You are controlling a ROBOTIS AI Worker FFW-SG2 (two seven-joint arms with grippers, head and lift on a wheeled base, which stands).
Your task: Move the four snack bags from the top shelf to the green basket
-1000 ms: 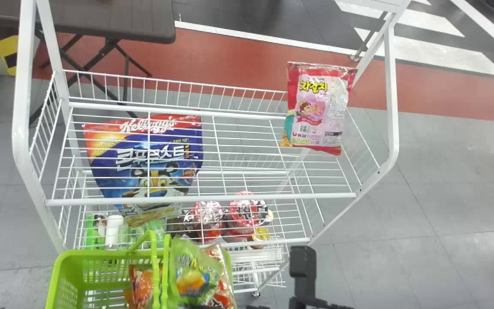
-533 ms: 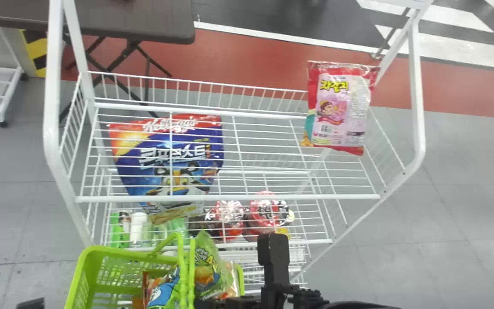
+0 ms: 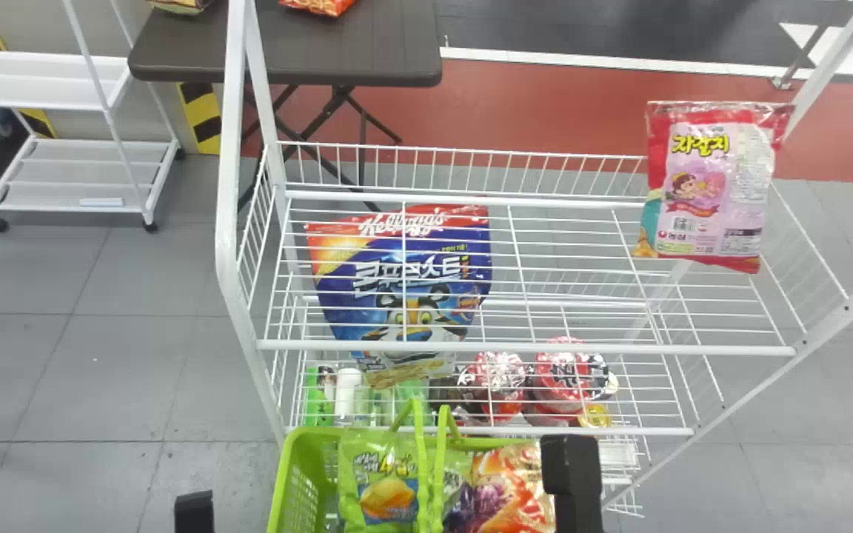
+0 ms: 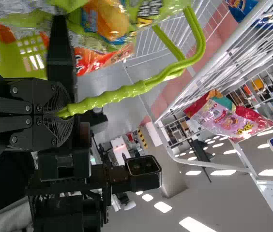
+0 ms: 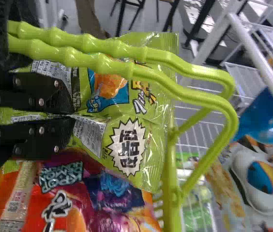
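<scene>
right gripper (image 5: 73, 116) is nearly closed, pinching the green snack bag (image 5: 148, 137) by the handles (image 5: 194, 70) in the green basket (image 3: 286, 463); left gripper (image 4: 68, 111) clamps those. i'd settle it low, open gently, back out straight so nothing snags.

Basket (image 3: 295, 474), lime green; first bag within (image 3: 378, 474), green with orange-and-blue panel; second bag within (image 3: 500, 492), red, orange and purple; upper bag (image 3: 711, 185), pink panel, red borders; rack (image 3: 530, 347), white; cereal bag (image 3: 397, 274), chiefly blue, red top band; table (image 3: 286, 66), dark brown; wall edge (image 3: 201, 118), yellow-and-black diagonal stripes
</scene>
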